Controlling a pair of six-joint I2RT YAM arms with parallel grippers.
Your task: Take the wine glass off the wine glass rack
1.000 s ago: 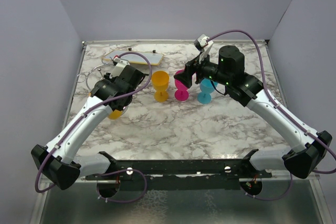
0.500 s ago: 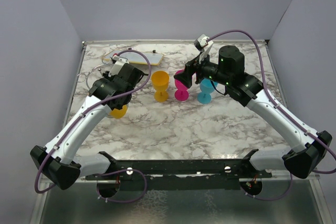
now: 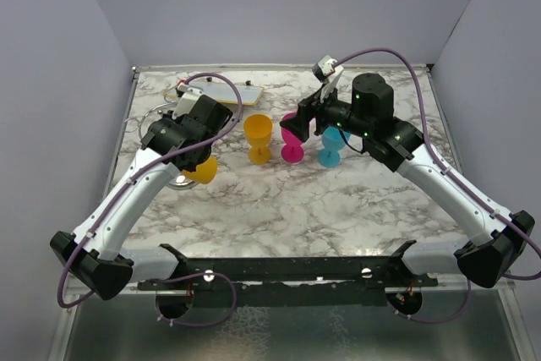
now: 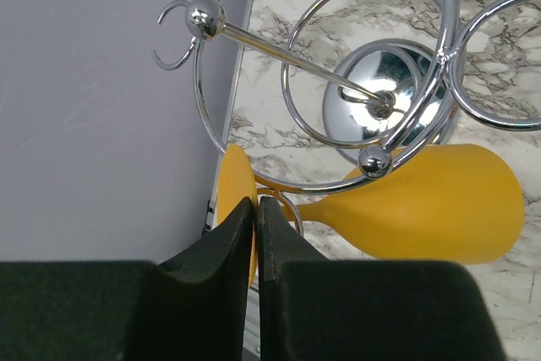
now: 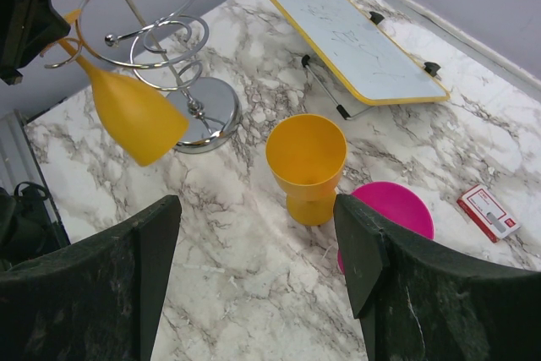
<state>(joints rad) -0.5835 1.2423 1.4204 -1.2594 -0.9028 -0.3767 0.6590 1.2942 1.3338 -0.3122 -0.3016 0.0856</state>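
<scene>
The chrome wine glass rack (image 4: 385, 95) stands at the table's left side, and in the top view its base (image 3: 176, 180) shows under the left arm. A yellow wine glass (image 4: 431, 209) hangs tilted from it, with its stem lying in a small wire loop. It also shows in the top view (image 3: 203, 171) and the right wrist view (image 5: 131, 116). My left gripper (image 4: 256, 209) is shut on the glass's thin round foot (image 4: 230, 188). My right gripper (image 5: 256, 209) is open and empty. It hovers above the table by the standing cups, far from the rack.
A yellow goblet (image 3: 258, 137), a pink one (image 3: 292, 148) and a blue one (image 3: 331, 145) stand upright mid-table. A yellow-framed whiteboard (image 3: 215, 90) lies at the back left, and a small red-and-white card (image 5: 490, 211) lies beyond the pink cup. The left wall is close to the rack.
My left wrist has risen a little. The yellow glass it grips has swung out to the right and a little up. The right arm has not moved.
</scene>
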